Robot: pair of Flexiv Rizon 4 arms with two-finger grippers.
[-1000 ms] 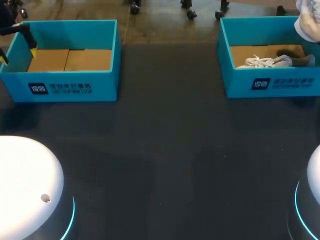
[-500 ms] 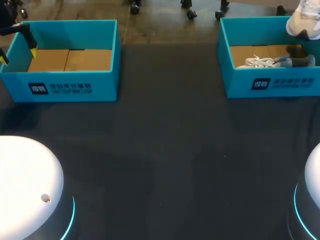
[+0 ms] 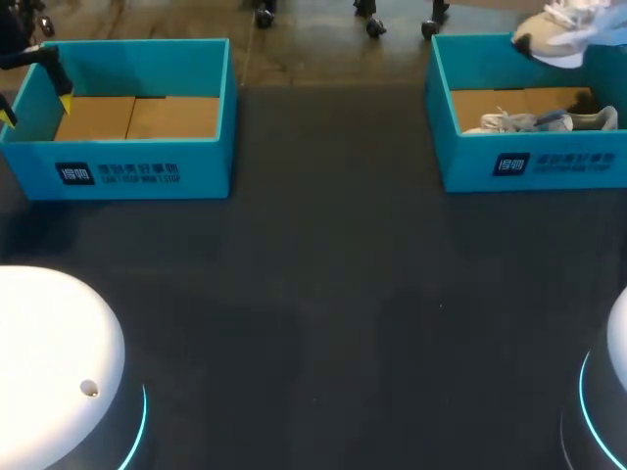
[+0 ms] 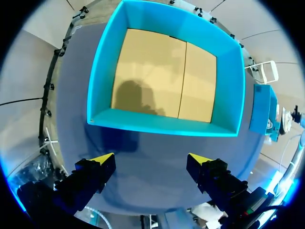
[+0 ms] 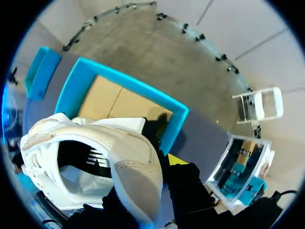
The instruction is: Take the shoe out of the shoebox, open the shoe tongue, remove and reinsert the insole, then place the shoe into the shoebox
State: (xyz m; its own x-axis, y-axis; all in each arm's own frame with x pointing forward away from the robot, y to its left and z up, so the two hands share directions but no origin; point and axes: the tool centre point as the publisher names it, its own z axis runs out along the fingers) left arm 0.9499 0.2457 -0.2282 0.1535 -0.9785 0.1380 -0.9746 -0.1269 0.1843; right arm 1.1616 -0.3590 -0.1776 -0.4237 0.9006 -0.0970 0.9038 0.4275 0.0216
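Note:
A white shoe (image 3: 556, 35) hangs above the far rim of the right blue shoebox (image 3: 529, 166). My right gripper (image 5: 153, 177) is shut on its heel wall (image 5: 138, 176), one finger inside the shoe and one yellow-tipped finger outside. The shoe's opening and laces face the right wrist camera. A second light shoe (image 3: 539, 120) lies inside that box. My left gripper (image 4: 151, 160) stands open over the table just short of the empty left shoebox (image 4: 164, 124), and in the head view it (image 3: 37, 108) sits at that box's left end.
The left shoebox (image 3: 127, 166) shows only its bare cardboard floor. Dark table (image 3: 323, 294) stretches between the two boxes and toward the front. Both arm bases (image 3: 59, 362) stand at the near corners.
The white shoe has come down and shifted left above the right box in my right gripper. The shoe in the box has not moved. My left arm has not moved.

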